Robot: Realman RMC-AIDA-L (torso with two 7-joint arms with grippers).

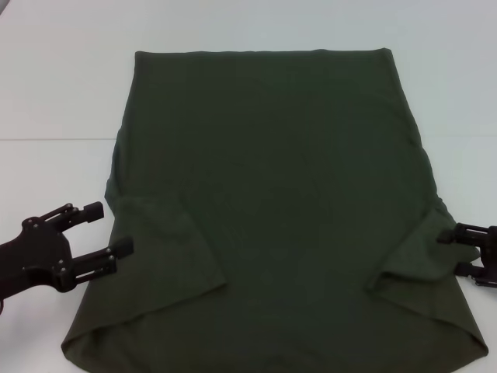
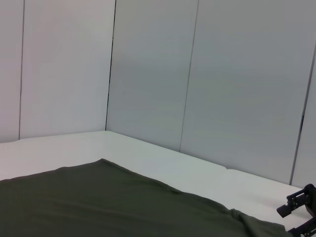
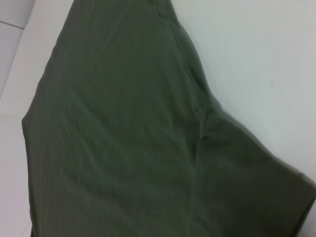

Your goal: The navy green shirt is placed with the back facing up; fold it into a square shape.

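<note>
Nearest you, the navy green shirt (image 1: 268, 210) spreads across the white surface (image 1: 54, 85), its near edge running out of the head view and both short sleeves turned inward onto the body.

Start at the left: your left hand (image 1: 99, 235) sits just beside the shirt's left edge, by the folded-in sleeve, fingers spread apart and holding nothing. Across the cloth, your right hand (image 1: 460, 252) sits at the right edge by the other sleeve; its two fingers stand apart, and the sleeve's cloth shows between them.

Expect the shirt to handle as light, soft and limp knit: it will likely sag and slide rather than hold a crease, so a pinch on a doubled edge or a hem corner should serve better than a single layer.

From the left wrist view you get a low look across the shirt (image 2: 98, 202) to the grey wall panels (image 2: 197, 74), with the right hand (image 2: 301, 215) far off. Only the right wrist view shows the knit's fine ribbing and soft wrinkles (image 3: 128, 138) at close range.
</note>
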